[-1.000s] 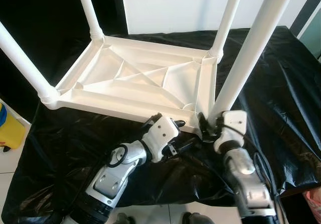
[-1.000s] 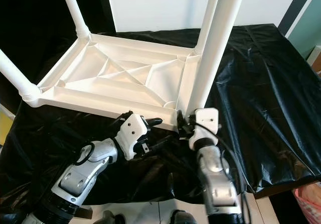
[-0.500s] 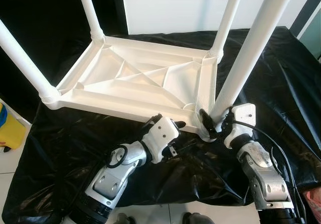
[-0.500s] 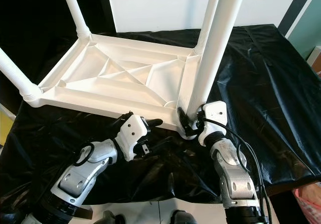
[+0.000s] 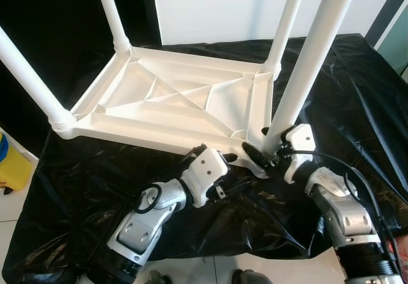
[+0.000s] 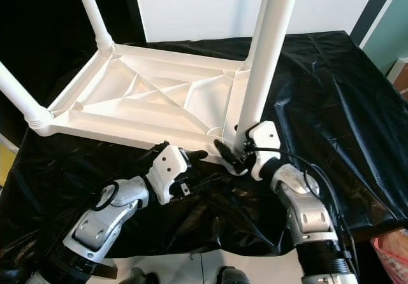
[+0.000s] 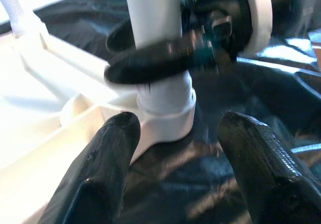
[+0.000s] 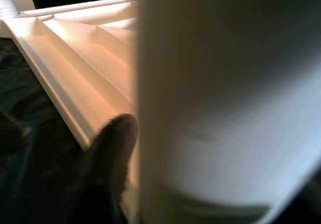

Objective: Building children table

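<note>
A white plastic children's table (image 5: 185, 99) lies upside down on a black cloth (image 5: 357, 93), its legs pointing up. My right gripper (image 5: 261, 155) is shut around the base of the near-right leg (image 5: 306, 61), just above its corner socket. In the left wrist view one of its black fingers (image 7: 155, 63) wraps the leg (image 7: 153, 18). The right wrist view has the leg (image 8: 225, 93) up close with one finger (image 8: 110, 153) beside it. My left gripper (image 7: 175, 138) is open at the table's front rim, facing that same corner, with nothing between its fingers.
The cloth-covered surface ends close in front of me, with tiled floor below. A yellow object (image 5: 9, 163) sits on the floor at the left. A white panel (image 5: 217, 10) stands behind the table. Something pink (image 6: 392, 249) lies at the lower right.
My right forearm has swung out to the right and the wrist has turned around the leg's base, with the fingers staying on it. The left arm has not moved.
</note>
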Controlling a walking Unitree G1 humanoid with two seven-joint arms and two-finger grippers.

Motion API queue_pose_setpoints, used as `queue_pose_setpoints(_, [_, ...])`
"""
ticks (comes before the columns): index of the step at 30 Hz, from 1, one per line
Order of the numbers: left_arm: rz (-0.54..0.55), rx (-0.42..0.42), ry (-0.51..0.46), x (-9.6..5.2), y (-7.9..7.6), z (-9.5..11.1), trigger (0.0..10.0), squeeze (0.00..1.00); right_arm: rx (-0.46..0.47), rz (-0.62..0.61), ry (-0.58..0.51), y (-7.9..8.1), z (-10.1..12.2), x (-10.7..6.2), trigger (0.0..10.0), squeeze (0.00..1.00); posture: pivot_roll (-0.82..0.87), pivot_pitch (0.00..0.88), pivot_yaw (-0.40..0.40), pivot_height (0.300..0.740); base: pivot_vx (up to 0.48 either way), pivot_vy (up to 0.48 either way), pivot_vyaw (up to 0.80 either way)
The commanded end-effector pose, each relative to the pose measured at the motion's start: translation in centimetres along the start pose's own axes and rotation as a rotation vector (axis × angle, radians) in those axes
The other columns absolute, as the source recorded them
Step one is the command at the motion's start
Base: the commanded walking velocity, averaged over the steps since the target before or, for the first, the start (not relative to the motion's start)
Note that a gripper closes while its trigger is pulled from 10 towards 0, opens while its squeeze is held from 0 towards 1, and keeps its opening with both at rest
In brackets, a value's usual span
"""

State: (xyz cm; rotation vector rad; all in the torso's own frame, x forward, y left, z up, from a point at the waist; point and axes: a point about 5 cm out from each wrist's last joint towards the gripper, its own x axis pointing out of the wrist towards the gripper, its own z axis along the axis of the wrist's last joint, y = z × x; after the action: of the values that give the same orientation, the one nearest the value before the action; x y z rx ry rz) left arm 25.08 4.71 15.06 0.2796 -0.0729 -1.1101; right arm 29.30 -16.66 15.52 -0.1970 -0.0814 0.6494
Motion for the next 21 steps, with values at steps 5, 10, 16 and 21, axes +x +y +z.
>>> queue_pose_setpoints(5, [-0.072, -0.004, 0.017, -0.6, -0.5, -0.2, 10.0, 0.0, 0.011, 0.064, 0.049, 0.6, -1.3, 0.0, 0.0, 0.0, -0.11, 0.121, 0.015, 0.74, 0.0, 0.0, 0.0])
queue_pose_setpoints(10, [-0.078, -0.004, 0.018, -0.7, -0.6, -0.2, 10.0, 0.0, 0.01, 0.065, 0.053, 0.5, -1.4, -0.1, 0.0, 0.0, -0.11, 0.122, 0.016, 0.74, 0.0, 0.0, 0.0])
queue_pose_setpoints(16, [-0.09, -0.002, 0.019, -0.4, -0.9, -0.2, 10.0, 0.0, 0.03, 0.009, 0.067, 0.2, -1.8, -0.4, 10.0, 0.0, -0.12, 0.122, 0.016, 0.74, 0.0, 0.0, 0.0])
queue_pose_setpoints(21, [-0.089, -0.004, 0.018, -0.4, -0.9, -0.1, 10.0, 0.0, 0.032, -0.126, 0.083, 0.0, -2.1, -0.3, 10.0, 0.0, -0.12, 0.123, 0.016, 0.74, 0.0, 0.0, 0.0])
